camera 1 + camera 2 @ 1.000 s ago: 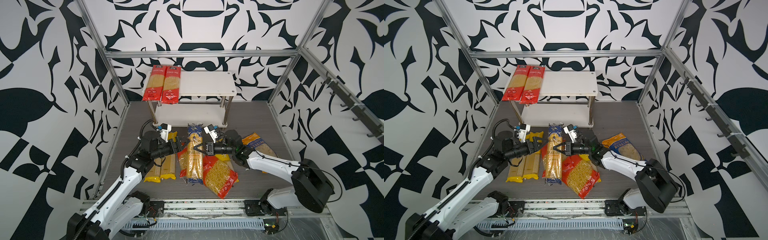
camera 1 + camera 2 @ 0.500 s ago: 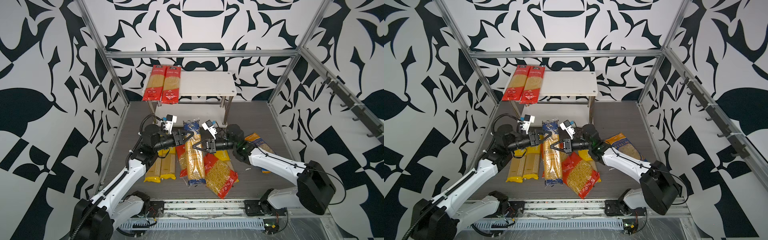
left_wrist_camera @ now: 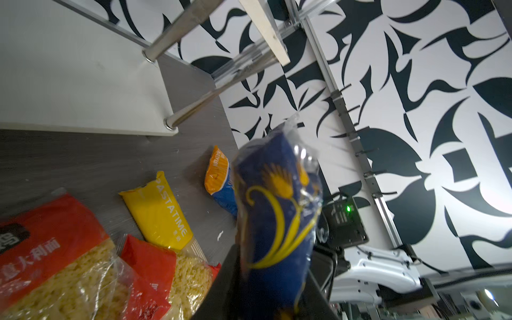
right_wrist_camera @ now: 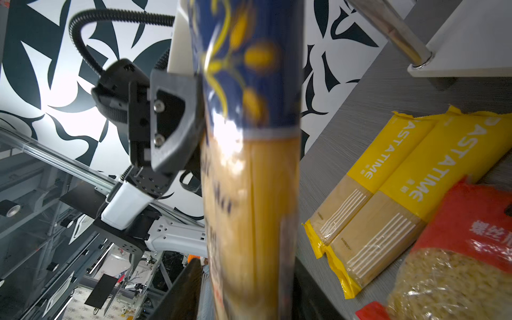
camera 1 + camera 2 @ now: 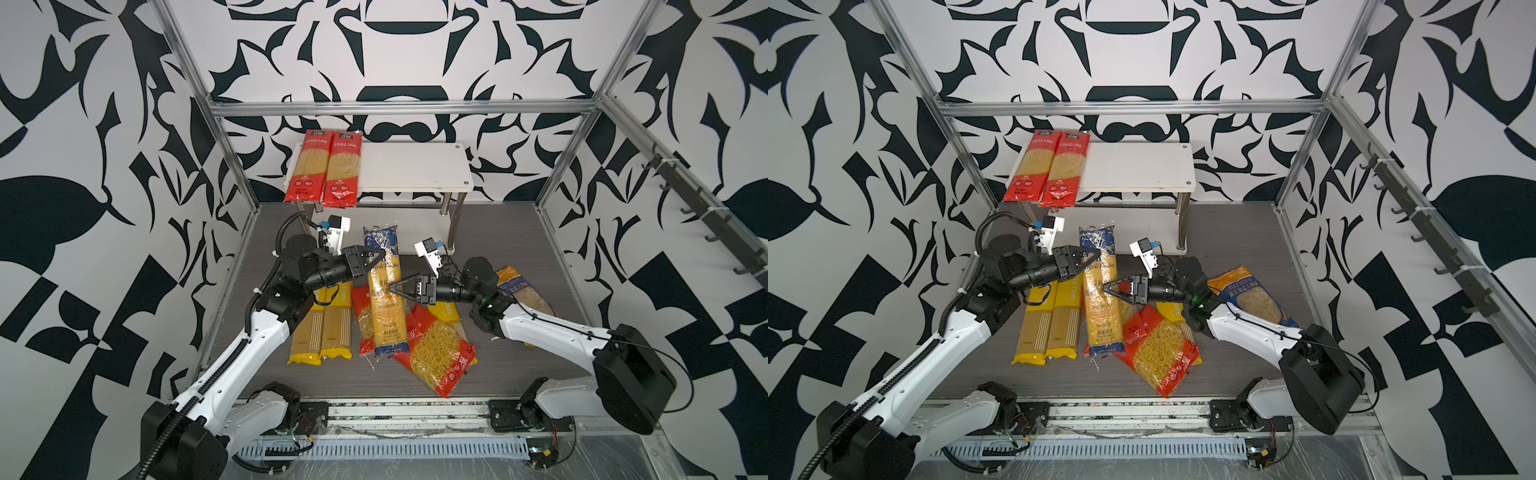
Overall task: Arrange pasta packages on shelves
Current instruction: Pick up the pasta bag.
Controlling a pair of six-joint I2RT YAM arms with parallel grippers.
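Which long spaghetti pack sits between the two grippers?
The dark-blue spaghetti pack, the only blue-topped one; left gripper and right gripper meet at it. Yellow packs lie on the table, red packs on the top shelf.

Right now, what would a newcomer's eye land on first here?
First, the dark-blue spaghetti pack held up mid-scene, the left gripper clamped near its far end and the right gripper at its middle. Next, two red spaghetti packs side by side at the left end of the top shelf, overhanging its front edge.
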